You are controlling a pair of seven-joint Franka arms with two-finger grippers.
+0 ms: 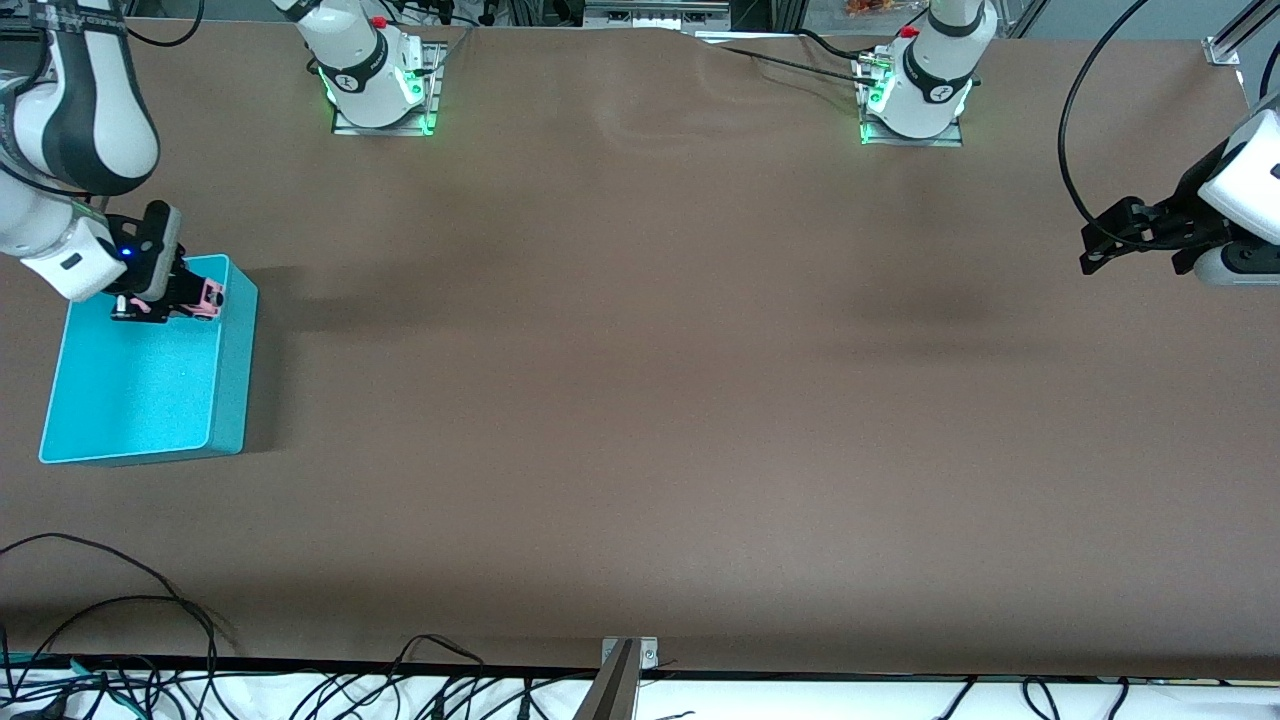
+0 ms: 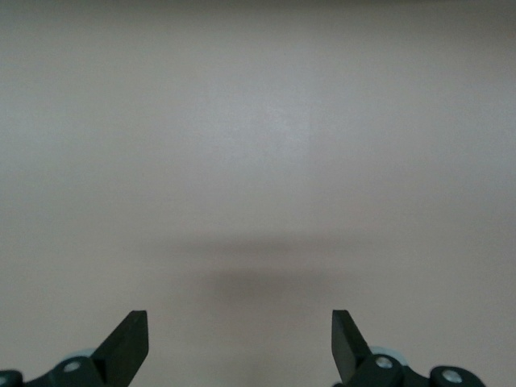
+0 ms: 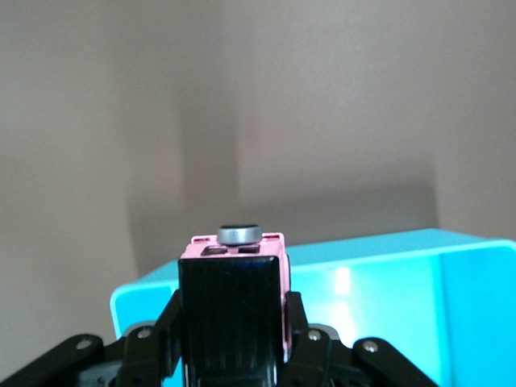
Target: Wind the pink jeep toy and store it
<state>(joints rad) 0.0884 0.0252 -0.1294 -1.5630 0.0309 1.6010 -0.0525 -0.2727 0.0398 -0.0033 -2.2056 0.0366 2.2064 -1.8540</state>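
Two arms | right gripper [image 1: 190,298] clenched on pink jeep toy [image 1: 208,297], over turquoise bin [image 1: 232,340] at its edge farthest from the front camera | toy's long axis seemingly along the fingers | left gripper [image 1: 1100,245] spread, empty, waiting.

The pink jeep toy [image 1: 207,297], small and boxy with a black roof, is hanging clamped between the jaws of the right gripper [image 1: 190,300], sitting over the turquoise bin [image 1: 232,370] near its rim toward the robots' bases.
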